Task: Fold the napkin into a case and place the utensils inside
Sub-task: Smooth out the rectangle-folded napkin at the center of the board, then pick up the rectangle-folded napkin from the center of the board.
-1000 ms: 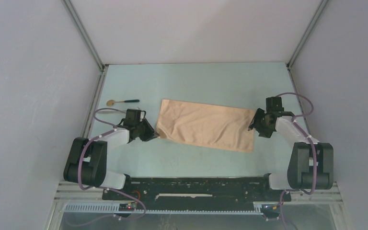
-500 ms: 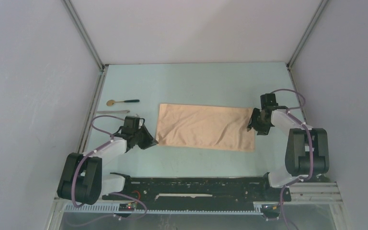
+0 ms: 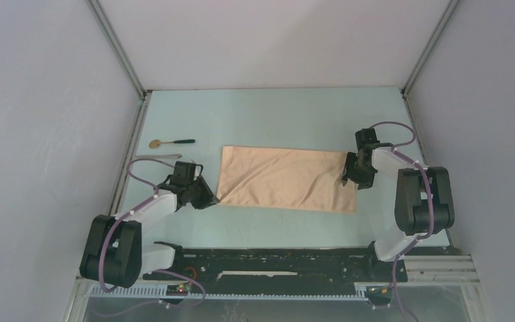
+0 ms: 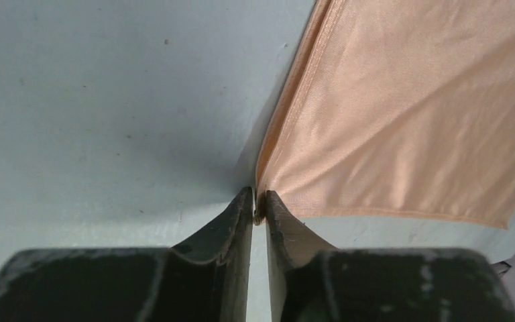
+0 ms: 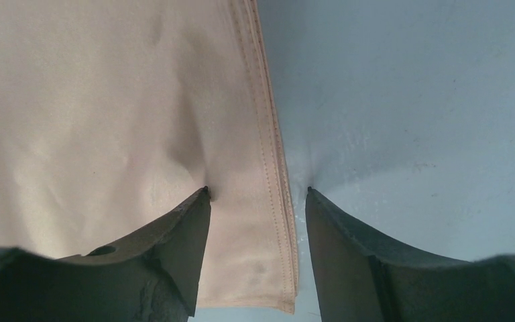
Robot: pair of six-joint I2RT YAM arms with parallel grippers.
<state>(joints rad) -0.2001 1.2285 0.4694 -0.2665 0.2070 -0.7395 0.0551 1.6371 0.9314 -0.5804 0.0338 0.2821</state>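
Top external view: the napkin [image 3: 285,179] lies flat mid-counter [image 3: 275,114], a soft peach oblong w/ faint creases. The left tool [image 4: 259,201] pinches its near-left corner (prob. to pull it straight). The right tool [image 5: 258,191] stands open astride its stitched, layered right edge. The spoon [image 3: 171,142] and silvery piece [image 3: 157,157] wait left of the napkin.

Peach napkin [image 3: 285,179] is lying folded into a flat oblong mid-table — dark-handled gold spoon [image 3: 171,142] and thin silvery piece [image 3: 157,157] are sitting apart, off to its left.
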